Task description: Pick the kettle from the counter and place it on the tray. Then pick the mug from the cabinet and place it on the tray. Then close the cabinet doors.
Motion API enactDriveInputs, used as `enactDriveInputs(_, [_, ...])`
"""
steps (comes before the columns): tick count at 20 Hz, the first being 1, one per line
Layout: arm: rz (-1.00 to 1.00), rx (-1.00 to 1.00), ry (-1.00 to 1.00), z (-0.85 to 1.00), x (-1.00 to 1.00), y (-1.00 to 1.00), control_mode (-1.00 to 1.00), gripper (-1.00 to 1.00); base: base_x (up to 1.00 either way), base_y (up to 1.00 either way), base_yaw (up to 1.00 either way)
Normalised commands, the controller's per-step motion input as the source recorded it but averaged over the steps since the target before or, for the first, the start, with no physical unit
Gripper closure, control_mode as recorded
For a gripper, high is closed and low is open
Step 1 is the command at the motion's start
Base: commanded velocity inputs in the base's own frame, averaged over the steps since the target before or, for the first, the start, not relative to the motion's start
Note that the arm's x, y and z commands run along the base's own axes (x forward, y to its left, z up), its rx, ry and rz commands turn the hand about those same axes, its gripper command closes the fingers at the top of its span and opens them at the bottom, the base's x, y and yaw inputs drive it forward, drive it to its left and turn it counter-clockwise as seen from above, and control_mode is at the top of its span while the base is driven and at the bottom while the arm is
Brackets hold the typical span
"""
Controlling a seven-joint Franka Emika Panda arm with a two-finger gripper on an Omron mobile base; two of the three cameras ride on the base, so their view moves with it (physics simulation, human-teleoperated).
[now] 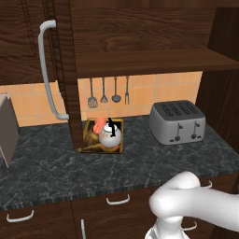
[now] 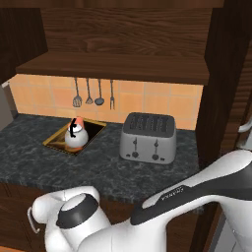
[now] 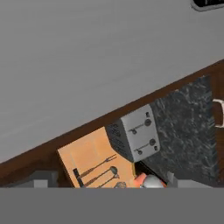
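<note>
Kettle and mug both on the tray, cupboard door open.

The white kettle (image 1: 110, 134) stands on the tray (image 1: 88, 148) at the back of the dark stone table (image 1: 51, 168), with the orange mug (image 1: 98, 124) just behind it, touching or nearly so. A grey toaster (image 1: 177, 121) sits well to their right. The left cupboard door (image 1: 65, 70) stands edge-on, its grey handle (image 1: 46, 70) facing left. The hand (image 3: 105, 181) looks along its two spread fingertips (image 3: 41, 178) with nothing between them.
</note>
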Motion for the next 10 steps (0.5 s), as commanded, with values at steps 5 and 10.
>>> enactDriveInputs(5, [0.14,0.0,0.02,0.0,0.01,0.6,-1.0,-1.0,0.0,0.0,0.0])
enactDriveInputs(10, [0.06,0.0,0.06,0.07,0.21,0.97,-1.0,-1.0,0.0,0.0,0.0])
